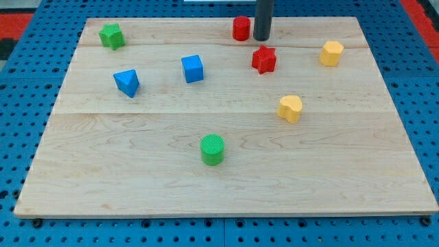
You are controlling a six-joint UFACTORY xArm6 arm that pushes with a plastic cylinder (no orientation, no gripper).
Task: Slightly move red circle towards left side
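Observation:
The red circle (241, 29) is a short red cylinder standing near the view's top edge of the wooden board (137, 171), a little right of centre. My tip (262, 38) stands just to the right of the red circle, very close to it or touching it. The dark rod rises from there out of the view's top. A red star block (263, 60) lies just below my tip.
A green star (111, 36) sits at the top left. A blue triangle (127, 82) and a blue cube (193, 68) lie left of centre. Two yellow blocks (331, 53) (290, 108) are on the right. A green cylinder (212, 149) is low in the middle.

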